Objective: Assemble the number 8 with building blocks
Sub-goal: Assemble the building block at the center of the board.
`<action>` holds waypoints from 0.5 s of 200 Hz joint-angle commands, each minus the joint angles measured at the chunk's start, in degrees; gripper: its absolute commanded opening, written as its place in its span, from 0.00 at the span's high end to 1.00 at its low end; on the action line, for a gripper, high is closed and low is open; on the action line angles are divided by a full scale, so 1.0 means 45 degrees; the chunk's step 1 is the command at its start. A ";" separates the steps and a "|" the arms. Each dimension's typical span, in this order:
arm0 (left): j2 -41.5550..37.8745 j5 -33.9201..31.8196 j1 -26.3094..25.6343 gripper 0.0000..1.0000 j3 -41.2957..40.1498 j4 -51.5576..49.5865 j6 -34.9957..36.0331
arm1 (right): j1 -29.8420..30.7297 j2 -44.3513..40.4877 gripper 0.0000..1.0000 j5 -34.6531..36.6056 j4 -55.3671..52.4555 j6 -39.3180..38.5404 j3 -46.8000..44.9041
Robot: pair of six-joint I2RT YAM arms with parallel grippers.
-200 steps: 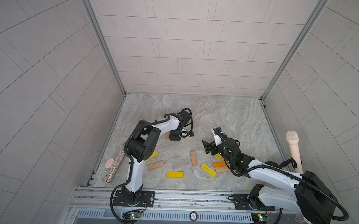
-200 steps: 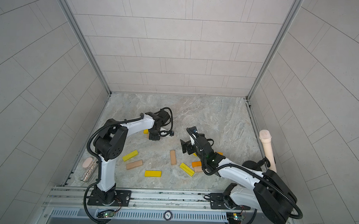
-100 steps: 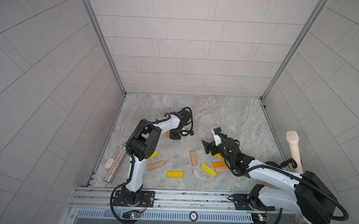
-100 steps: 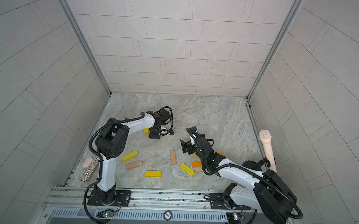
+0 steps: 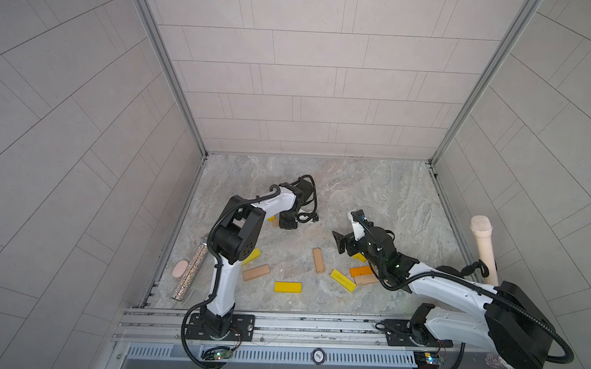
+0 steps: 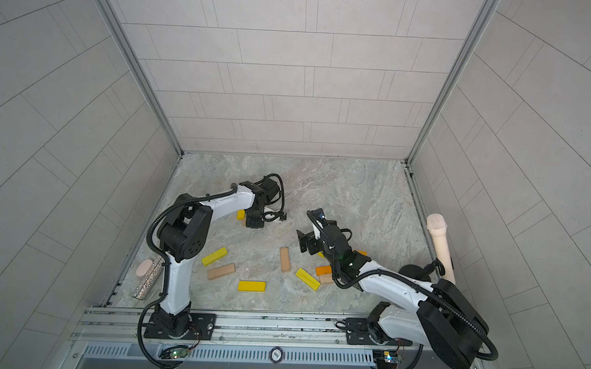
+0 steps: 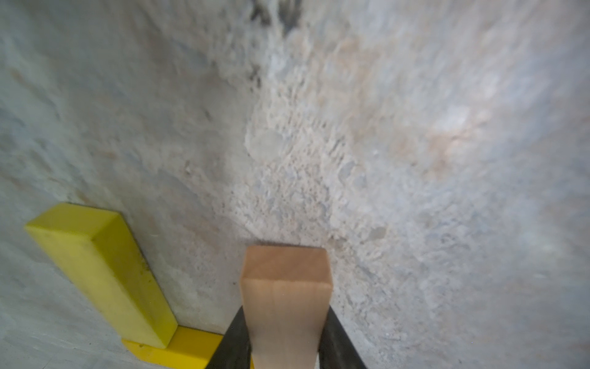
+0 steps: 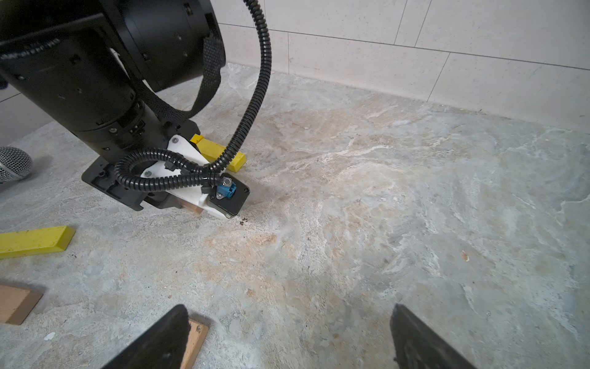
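My left gripper (image 5: 285, 223) (image 6: 253, 221) is shut on a tan building block (image 7: 285, 287), held low over the stone floor. Beside it, two yellow blocks (image 7: 102, 271) lie in an L; one of them (image 5: 271, 218) shows in a top view. My right gripper (image 5: 341, 243) (image 8: 287, 322) hovers open with only bare floor between its fingers. Loose blocks lie near the front: yellow (image 5: 251, 256), tan (image 5: 256, 272), yellow (image 5: 287, 287), tan (image 5: 318, 260), yellow (image 5: 342, 280), orange (image 5: 361, 271). The number 8 is not in view.
A glittery silver microphone (image 5: 189, 273) lies along the left wall. A beige microphone (image 5: 483, 248) stands against the right wall. Tiled walls close three sides, and a metal rail (image 5: 281, 323) runs along the front. A tan block (image 8: 193, 340) lies by one right finger.
The left arm has shifted slightly with the tan block still in its gripper. The right arm has not moved.
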 commanded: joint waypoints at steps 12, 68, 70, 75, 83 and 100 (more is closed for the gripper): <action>0.0802 0.1380 -0.0133 0.72 0.0141 -0.0276 -0.0157 | 0.0006 0.0075 0.00 0.0167 -0.0067 -0.0057 0.0366; 0.0975 0.0947 -0.0151 0.72 0.0410 -0.0446 0.0102 | 0.0017 0.0041 0.01 0.0182 -0.0084 -0.0059 0.0367; 0.0990 0.0896 -0.0141 0.72 0.0413 -0.0437 0.0120 | 0.0023 0.0049 0.00 0.0177 -0.0084 -0.0065 0.0355; 0.0991 0.0813 -0.0132 0.72 0.0401 -0.0422 0.0173 | 0.0007 0.0031 0.01 0.0185 -0.0084 -0.0044 0.0369; 0.0998 0.0722 -0.0112 0.72 0.0432 -0.0398 0.0231 | 0.0008 0.0030 0.01 0.0176 -0.0094 -0.0055 0.0362; 0.0985 0.0530 -0.0063 0.72 0.0476 -0.0376 0.0423 | 0.0006 0.0023 0.00 0.0172 -0.0094 -0.0058 0.0365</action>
